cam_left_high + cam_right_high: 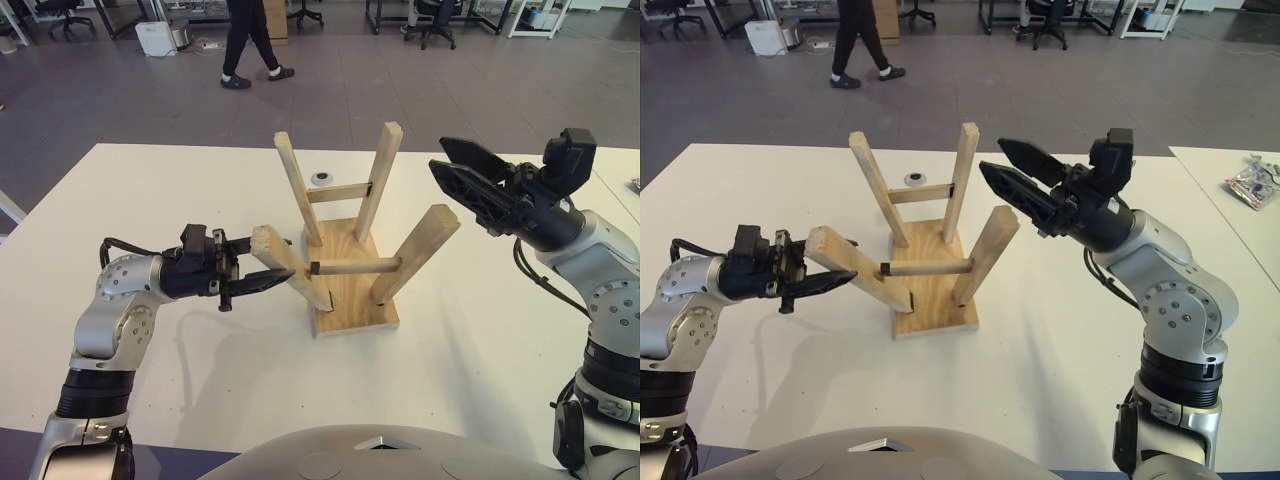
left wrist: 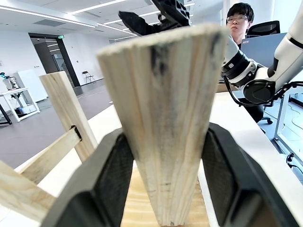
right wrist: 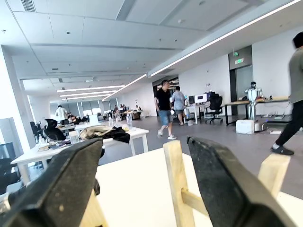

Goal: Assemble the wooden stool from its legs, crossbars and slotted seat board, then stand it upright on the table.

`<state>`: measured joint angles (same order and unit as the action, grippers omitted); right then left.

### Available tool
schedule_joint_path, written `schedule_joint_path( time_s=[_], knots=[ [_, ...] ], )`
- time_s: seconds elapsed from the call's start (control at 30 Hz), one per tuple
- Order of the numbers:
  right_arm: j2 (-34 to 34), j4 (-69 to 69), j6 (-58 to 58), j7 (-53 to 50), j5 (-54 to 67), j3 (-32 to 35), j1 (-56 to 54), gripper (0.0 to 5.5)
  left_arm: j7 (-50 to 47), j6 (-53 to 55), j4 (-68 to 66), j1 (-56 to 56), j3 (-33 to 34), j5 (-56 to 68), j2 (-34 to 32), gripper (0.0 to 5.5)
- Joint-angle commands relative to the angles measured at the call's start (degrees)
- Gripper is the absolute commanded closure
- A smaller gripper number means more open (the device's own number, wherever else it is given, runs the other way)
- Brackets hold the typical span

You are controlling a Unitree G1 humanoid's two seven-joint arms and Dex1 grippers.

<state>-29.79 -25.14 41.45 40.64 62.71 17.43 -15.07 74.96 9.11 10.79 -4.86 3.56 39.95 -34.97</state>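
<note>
The wooden stool rests upside down on the white table [image 1: 150, 200], seat board [image 1: 352, 312] flat and its legs pointing up. One crossbar [image 1: 340, 192] joins the two far legs, another crossbar [image 1: 355, 266] joins the two near ones. My left gripper [image 1: 270, 258] is shut on the top end of the near left leg [image 1: 295, 272]; in the left wrist view its fingers [image 2: 104, 189] press both sides of that leg [image 2: 165, 142]. My right gripper [image 1: 440, 155] hangs open in the air above the near right leg [image 1: 415, 255], touching nothing.
A small round grey fitting [image 1: 322, 178] sits in the tabletop just behind the stool. A clear packet [image 1: 1250, 185] lies on a second table to the right. Bare tabletop stretches to the left and in front of the stool.
</note>
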Motion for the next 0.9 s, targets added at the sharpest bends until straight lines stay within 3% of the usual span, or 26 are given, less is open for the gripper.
schedule_joint_path(
  time_s=[0.03,0.17,0.33,0.47,0.77,0.9],
  knots=[
    [-0.14,5.49,-1.08,1.54,-5.20,-4.47,-0.51,2.17,-0.98,3.99,-2.42,1.04,-2.43,-3.10,-1.87,3.47],
    [0.39,10.96,-1.69,4.61,-8.98,-9.25,-2.65,2.17,-1.10,4.81,-2.90,-0.70,-4.35,-4.41,-1.99,3.47],
    [0.64,8.49,-0.50,6.34,-9.35,-14.02,0.01,2.17,-9.98,11.79,-0.67,-2.36,-8.97,-9.52,-4.15,3.47],
    [0.80,7.80,-0.76,5.82,-8.86,-14.40,0.72,2.17,-12.83,15.73,2.43,-0.62,-12.65,-11.38,-7.00,3.47],
    [0.50,7.75,-1.86,4.15,-8.78,-13.08,0.95,2.17,-20.42,10.26,8.14,9.59,-17.23,-16.26,-7.32,3.47],
    [1.05,8.07,-2.08,3.51,-8.58,-13.34,-0.13,2.17,-18.03,7.97,5.55,10.10,-17.82,-12.35,-7.59,3.47]
  ],
)
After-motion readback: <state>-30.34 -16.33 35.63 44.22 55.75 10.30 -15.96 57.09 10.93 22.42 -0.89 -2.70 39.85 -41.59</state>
